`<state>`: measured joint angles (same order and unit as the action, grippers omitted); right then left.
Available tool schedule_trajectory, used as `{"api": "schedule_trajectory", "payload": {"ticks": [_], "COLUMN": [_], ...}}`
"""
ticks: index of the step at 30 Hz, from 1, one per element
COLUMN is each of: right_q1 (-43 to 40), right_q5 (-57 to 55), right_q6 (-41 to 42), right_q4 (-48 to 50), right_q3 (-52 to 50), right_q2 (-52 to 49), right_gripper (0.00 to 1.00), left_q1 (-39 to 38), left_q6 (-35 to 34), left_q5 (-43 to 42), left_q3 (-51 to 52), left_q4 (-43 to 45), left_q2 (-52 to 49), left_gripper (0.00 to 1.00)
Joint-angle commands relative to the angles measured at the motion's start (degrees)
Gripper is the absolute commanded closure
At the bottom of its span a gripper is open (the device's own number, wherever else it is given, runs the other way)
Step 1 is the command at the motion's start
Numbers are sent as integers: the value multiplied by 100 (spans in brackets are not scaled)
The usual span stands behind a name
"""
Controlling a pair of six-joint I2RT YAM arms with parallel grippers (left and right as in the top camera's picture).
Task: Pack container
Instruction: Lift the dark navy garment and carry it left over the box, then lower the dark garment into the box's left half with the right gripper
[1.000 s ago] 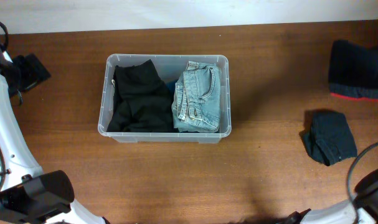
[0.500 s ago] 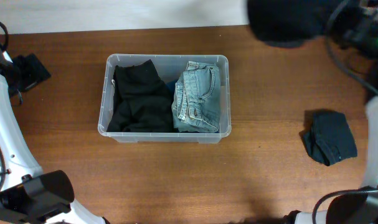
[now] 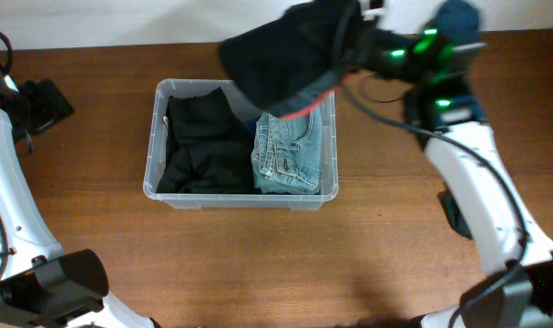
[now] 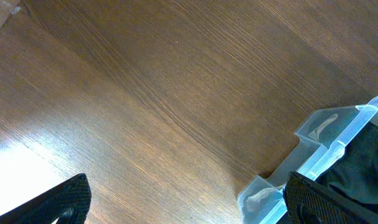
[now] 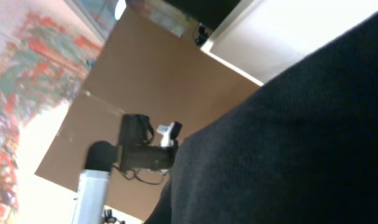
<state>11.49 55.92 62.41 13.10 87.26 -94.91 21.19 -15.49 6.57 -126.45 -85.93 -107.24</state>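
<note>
Tabletop: brown wood-grain table (image 3: 103, 237), seen bare around the bin in the overhead view.
Container position: container (image 3: 150, 137) is set left of the table's centre, long sides running left to right.
Container look: clear plastic, rectangular, with rounded corners and a rolled rim; contents are seen through the walls.
Contents: black garment (image 3: 203, 146) is laid in the left half; folded light-blue jeans (image 3: 290, 155) are laid in the right half, touching it.
Right gripper: right gripper (image 3: 349, 46) is covered by the dark garment (image 3: 281, 55) it has hold of; how far the jaws are closed is hidden. The cloth, edged in red, is held above the bin's far right corner.
Left gripper: left gripper (image 4: 187, 205) is spread wide with nothing between its tips, over bare wood beside the bin.
Left wrist only: a moulded corner recess and the rim of the container (image 4: 326, 134) are shown close up.
Right wrist only: knit cloth of the dark garment (image 5: 288, 143) fills much of the view; a brown board (image 5: 145, 81) is seen behind it.
</note>
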Motion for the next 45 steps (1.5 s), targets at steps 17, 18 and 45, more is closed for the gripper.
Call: {"api": "schedule_trajectory", "payload": {"ticks": [17,18,45], "right_q1": [1692,1759,1464], "right_q5": [-155,-153,-149], "right_q6": [-2299,-2295,-1572], "right_q4": [494,588,1349], "right_q3": [109,109,1088], "right_q2": [-1644,-1733,-2076], "right_gripper": [96,96,96], "left_q1": [9,9,9], "left_q6": [-55,-55,-55], "left_q5": [-15,-15,-15], "left_q3": [-61,-61,-61], "left_q4": [13,13,13], "left_q2": [140,140,140], "left_gripper": [1,1,1]}}
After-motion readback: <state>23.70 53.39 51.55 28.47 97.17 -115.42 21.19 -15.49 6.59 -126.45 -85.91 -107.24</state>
